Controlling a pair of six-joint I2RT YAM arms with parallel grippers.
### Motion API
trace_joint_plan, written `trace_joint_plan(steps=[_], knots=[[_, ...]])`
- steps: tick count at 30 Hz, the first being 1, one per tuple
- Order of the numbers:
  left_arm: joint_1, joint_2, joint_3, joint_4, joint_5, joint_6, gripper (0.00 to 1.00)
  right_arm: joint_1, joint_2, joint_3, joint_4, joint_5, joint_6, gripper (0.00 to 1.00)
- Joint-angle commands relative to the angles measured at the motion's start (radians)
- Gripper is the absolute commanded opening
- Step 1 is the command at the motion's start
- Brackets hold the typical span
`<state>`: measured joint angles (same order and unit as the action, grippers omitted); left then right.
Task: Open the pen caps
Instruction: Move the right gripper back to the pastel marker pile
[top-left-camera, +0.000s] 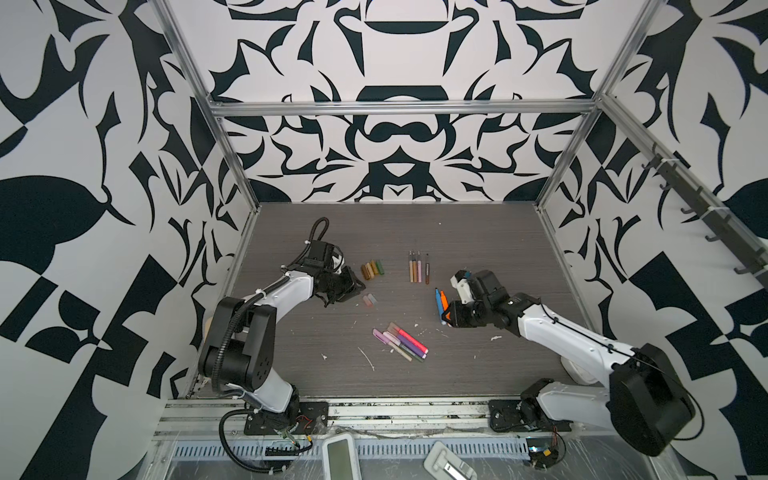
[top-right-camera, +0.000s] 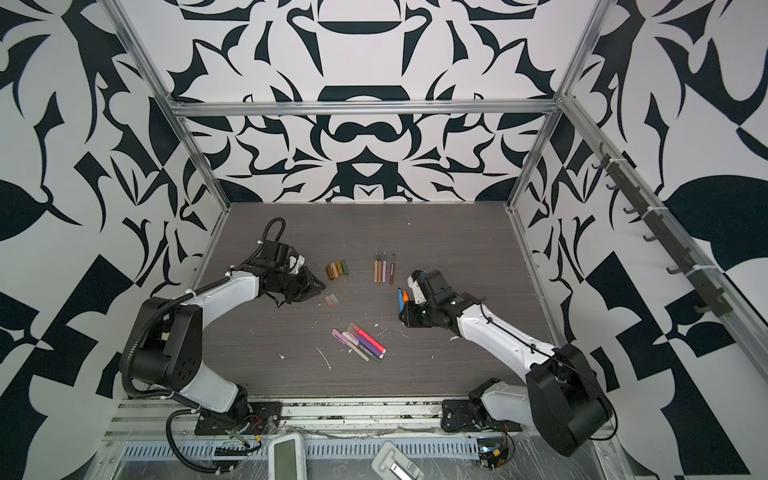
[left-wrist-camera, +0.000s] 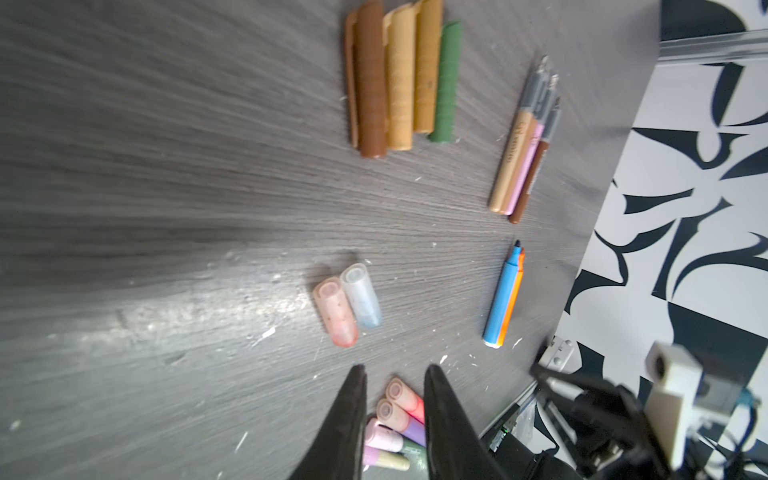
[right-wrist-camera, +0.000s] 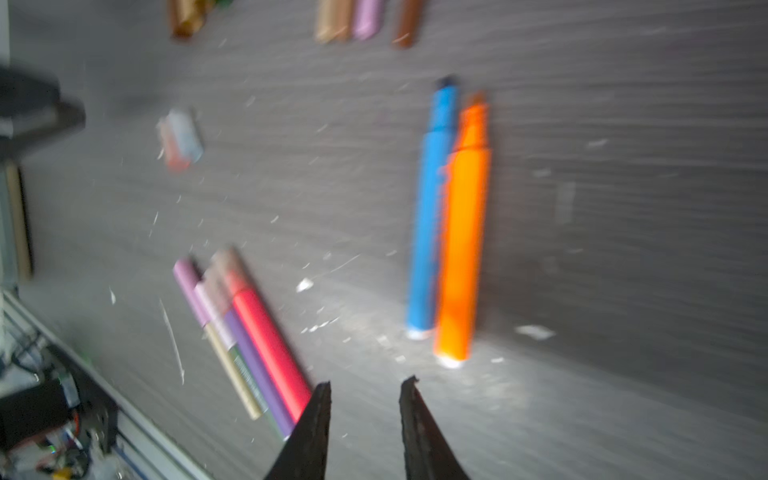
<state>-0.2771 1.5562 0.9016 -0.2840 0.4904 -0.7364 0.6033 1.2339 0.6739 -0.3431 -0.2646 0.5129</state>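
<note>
Several loose pen caps in brown, gold and green lie side by side at the back left. Two translucent caps lie just in front of my left gripper. Its jaws stand open and empty. Four thin uncapped pens lie at mid back. Uncapped blue and orange pens lie beside my right gripper, which is also open and empty. A pile of capped pens lies front centre.
White scraps are scattered over the grey wood table. Metal frame posts and patterned walls close in three sides. A metal rail runs along the front edge, with a white device below it.
</note>
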Motion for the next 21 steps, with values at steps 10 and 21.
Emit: trace_joint_plan(steps=[10, 21], knots=[[-0.103, -0.142, -0.07, 0.007, -0.085, -0.033, 0.27, 0.398, 0.196, 0.155, -0.039, 0.211, 0.076, 0.29], [-0.103, -0.152, -0.121, 0.037, -0.081, -0.034, 0.28, 0.473, 0.314, 0.201, -0.009, 0.208, 0.09, 0.27]])
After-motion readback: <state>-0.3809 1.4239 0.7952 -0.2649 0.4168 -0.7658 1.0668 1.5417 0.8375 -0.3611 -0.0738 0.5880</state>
